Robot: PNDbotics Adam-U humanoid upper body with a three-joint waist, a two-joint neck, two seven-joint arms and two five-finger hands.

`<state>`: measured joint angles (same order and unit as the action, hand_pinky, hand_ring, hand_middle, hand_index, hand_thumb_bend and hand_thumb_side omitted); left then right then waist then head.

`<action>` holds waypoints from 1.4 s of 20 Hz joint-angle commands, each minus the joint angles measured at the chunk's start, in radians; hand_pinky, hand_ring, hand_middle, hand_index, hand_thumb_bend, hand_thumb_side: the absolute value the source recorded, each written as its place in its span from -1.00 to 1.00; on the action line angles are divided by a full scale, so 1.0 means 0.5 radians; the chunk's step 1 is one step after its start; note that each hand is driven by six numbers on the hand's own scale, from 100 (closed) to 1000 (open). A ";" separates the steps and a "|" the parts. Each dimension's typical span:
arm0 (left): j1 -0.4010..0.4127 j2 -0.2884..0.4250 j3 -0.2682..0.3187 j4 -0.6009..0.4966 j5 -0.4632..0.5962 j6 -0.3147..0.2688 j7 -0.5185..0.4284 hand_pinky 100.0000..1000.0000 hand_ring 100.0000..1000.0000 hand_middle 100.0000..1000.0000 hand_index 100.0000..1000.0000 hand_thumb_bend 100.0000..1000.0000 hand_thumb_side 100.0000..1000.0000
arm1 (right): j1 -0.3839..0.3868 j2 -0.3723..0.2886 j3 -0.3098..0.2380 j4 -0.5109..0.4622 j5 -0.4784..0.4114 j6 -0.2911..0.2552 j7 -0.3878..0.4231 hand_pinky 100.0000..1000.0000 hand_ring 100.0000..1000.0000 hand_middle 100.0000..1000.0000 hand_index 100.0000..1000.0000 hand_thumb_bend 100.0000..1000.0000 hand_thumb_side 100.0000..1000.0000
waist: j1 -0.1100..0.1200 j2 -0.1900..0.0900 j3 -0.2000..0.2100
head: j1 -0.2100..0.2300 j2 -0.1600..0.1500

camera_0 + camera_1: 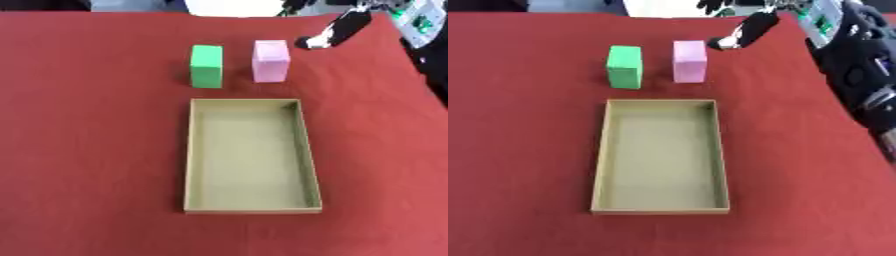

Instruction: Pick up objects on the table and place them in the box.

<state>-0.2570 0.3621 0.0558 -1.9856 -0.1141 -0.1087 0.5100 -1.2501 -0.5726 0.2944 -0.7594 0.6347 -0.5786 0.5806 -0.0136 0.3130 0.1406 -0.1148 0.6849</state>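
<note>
Left eye view: the right hand [325, 35] reaches in from the far right corner of the red table [87, 150], near the pink block [270, 61]. Its fingers are spread. The green block [206, 66] stands just beside the pink one, toward the far edge. The cardboard box [187, 160] is empty. Best to come down over the pink block, pinch its sides, and not bump the green one.
</note>
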 commanded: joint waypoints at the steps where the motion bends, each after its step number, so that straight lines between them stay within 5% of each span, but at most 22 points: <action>1: -0.025 0.032 0.004 -0.029 0.007 -0.003 -0.005 0.40 0.40 0.19 0.56 -0.75 0.29 | -0.063 0.001 -0.033 0.014 0.004 -0.049 0.131 0.67 0.68 0.54 0.88 -0.46 -0.14 | 0.004 -0.038 0.006 | -0.009 -0.012; 11: -0.033 0.024 -0.007 -0.029 0.012 -0.005 -0.021 0.40 0.40 0.19 0.56 -0.79 0.27 | -0.075 0.080 -0.090 0.098 0.338 -0.052 0.008 0.69 0.73 0.59 0.95 -0.26 -0.44 | 0.007 -0.013 0.036 | -0.038 -0.030; 28: -0.047 0.019 -0.021 -0.029 0.013 0.003 -0.054 0.40 0.40 0.20 0.56 -0.80 0.31 | -0.095 0.148 -0.179 0.197 0.585 0.043 -0.218 0.67 0.69 0.50 0.96 -0.31 -0.28 | -0.003 0.059 0.106 | -0.069 -0.066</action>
<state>-0.2705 0.3609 0.0455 -1.9856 -0.1098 -0.1066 0.4864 -1.2680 -0.4877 0.2152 -0.6577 0.9157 -0.5620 0.4820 -0.0177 0.3613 0.1928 -0.1455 0.6638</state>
